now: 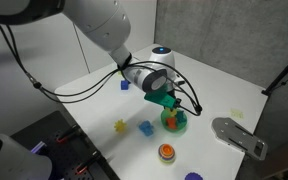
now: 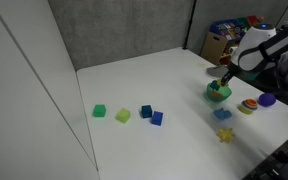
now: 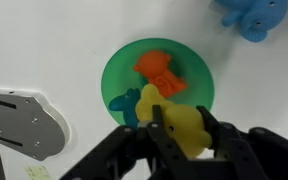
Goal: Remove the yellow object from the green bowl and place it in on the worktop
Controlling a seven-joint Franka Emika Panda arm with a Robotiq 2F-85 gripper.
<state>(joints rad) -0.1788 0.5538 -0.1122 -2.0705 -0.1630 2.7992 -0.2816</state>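
Note:
In the wrist view my gripper (image 3: 184, 138) is shut on the yellow object (image 3: 179, 122), a small plain yellow toy held between both fingers over the near rim of the green bowl (image 3: 119, 65). An orange toy (image 3: 159, 72) and a teal toy (image 3: 127, 103) lie inside the bowl. In both exterior views the gripper (image 1: 167, 103) (image 2: 224, 78) hangs just above the bowl (image 1: 174, 123) (image 2: 218, 93), which stands on the white worktop (image 1: 104, 100). The yellow object shows as a small yellow shape there.
A grey metal plate (image 1: 239, 135) (image 3: 19, 120) lies beside the bowl. An orange-red cup (image 1: 166, 152), a spiky yellow piece (image 1: 120, 126) and a small blue piece (image 1: 144, 128) sit nearby. Coloured cubes (image 2: 123, 115) lie mid-table. A blue toy (image 3: 252, 12) lies beyond the bowl.

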